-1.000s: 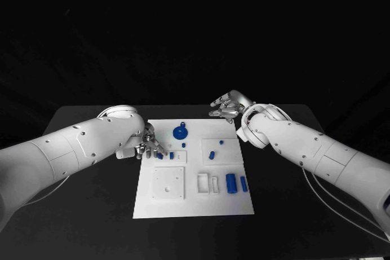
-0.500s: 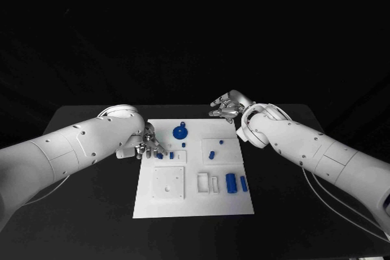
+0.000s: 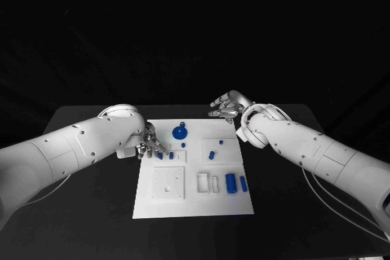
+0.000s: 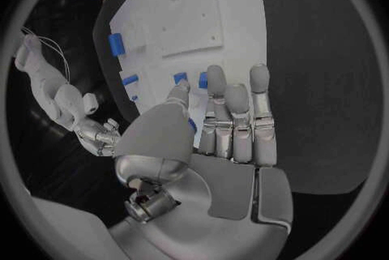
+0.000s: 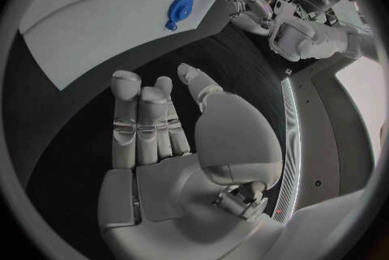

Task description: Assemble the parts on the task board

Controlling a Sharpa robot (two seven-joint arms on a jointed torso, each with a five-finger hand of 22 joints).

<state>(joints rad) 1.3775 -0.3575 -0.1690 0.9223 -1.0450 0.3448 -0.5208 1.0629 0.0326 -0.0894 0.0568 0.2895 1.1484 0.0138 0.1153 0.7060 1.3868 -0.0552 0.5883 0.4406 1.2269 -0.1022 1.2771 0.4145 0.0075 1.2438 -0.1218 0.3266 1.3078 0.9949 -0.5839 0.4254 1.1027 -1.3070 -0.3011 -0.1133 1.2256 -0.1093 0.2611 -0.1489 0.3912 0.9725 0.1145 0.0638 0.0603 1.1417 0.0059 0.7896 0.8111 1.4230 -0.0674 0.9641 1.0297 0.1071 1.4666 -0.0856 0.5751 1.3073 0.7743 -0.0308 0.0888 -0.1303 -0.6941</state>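
The white task board (image 3: 195, 201) lies in the middle of the black table. On it sit a round blue part (image 3: 180, 132), two short blue pegs (image 3: 165, 155), a small blue part (image 3: 212, 155) and two blue cylinders (image 3: 236, 183). My left hand (image 3: 146, 146) hovers at the board's left edge beside the pegs, fingers bent and spread apart, holding nothing. From the left wrist, its fingertips (image 4: 235, 88) reach toward the pegs (image 4: 180, 78). My right hand (image 3: 226, 108) hangs over the table just beyond the board's far right corner, fingers (image 5: 142, 117) stretched out and empty.
Two white blocks (image 3: 208, 183) and a square white plate (image 3: 169, 183) with a hole stand on the board's near half. Black table surface (image 3: 81, 215) surrounds the board on all sides. Both white forearms slant in over the table's left and right flanks.
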